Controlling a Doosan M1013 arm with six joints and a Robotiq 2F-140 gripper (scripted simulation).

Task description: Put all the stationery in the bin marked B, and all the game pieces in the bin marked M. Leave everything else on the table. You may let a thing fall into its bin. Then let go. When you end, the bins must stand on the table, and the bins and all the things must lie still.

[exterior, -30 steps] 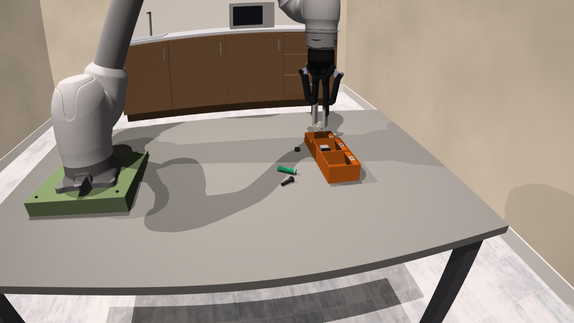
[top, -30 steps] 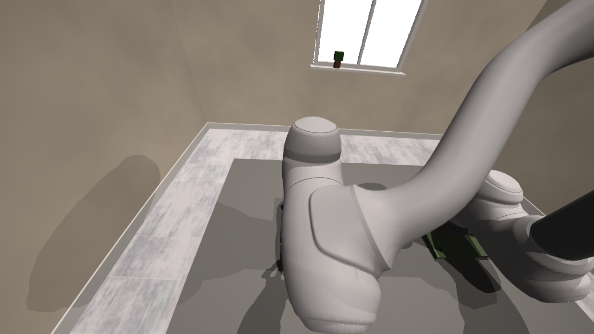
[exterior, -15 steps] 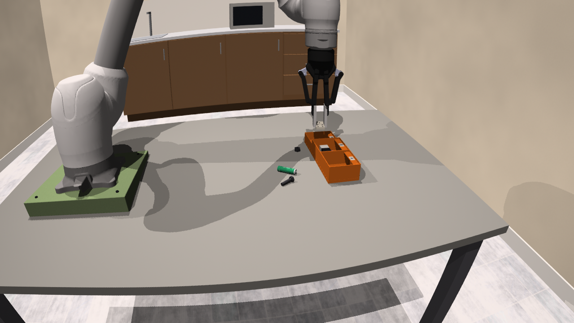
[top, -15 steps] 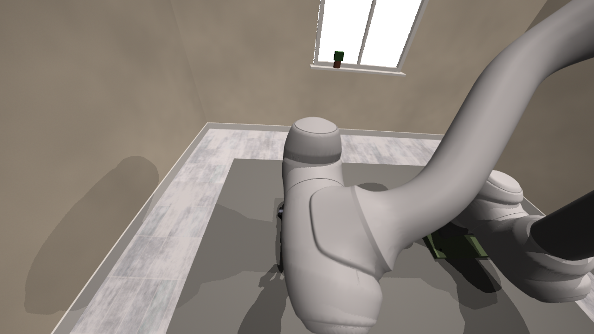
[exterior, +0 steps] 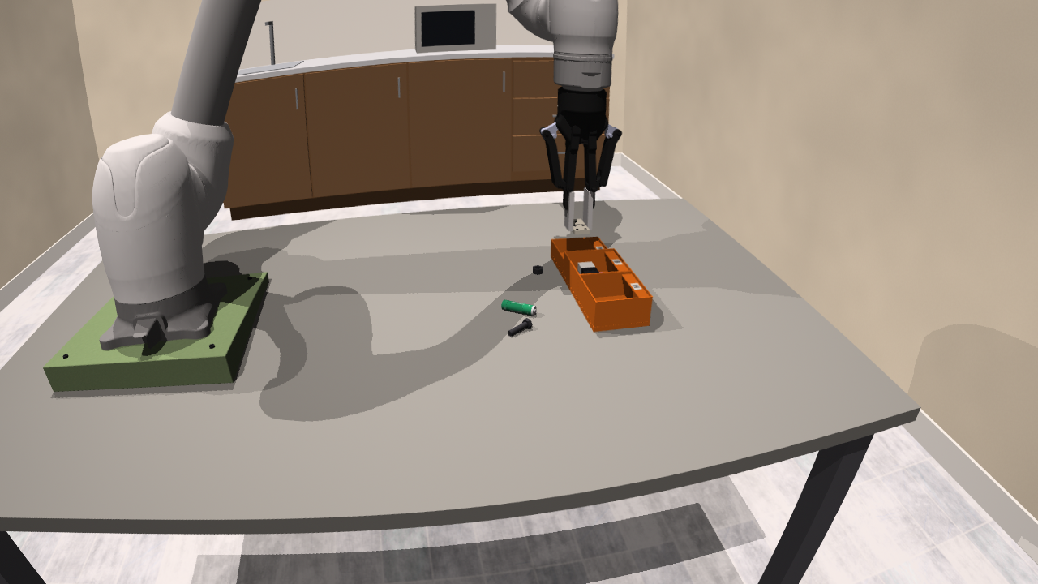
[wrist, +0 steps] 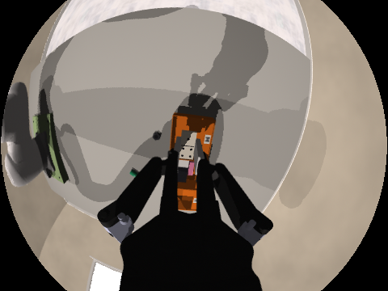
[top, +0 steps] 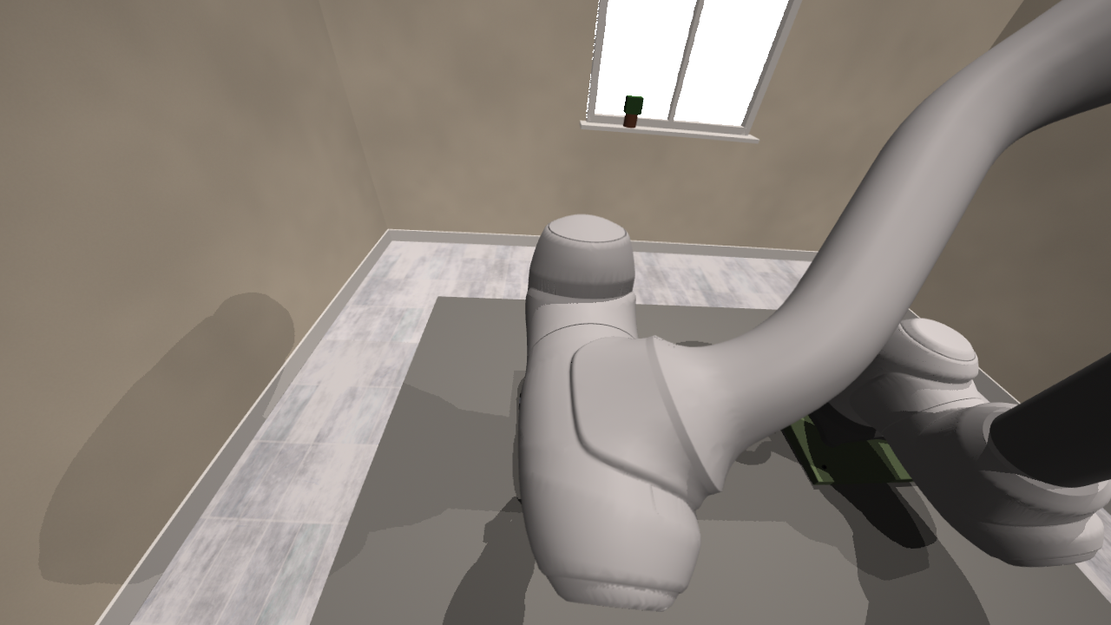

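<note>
My gripper (exterior: 580, 216) (wrist: 187, 145) is shut on a small white domino (exterior: 580, 225) (wrist: 187, 152) with dark dots. It holds the domino just above the far end of an orange row of three bins (exterior: 616, 313) (wrist: 186, 125). The middle bin holds a dark, white and pink block (exterior: 588, 268) (wrist: 191, 170). The near bin looks empty. The bin labels (exterior: 636, 287) are too small to read. In the top view the arm hides the bins and the gripper.
A small black piece (exterior: 538, 269), a green battery (exterior: 518, 307) and a black bolt (exterior: 519, 327) lie on the table left of the bins. The arm's base stands on a green plate (exterior: 156, 362) at the left. The table's far edge is well behind the bins.
</note>
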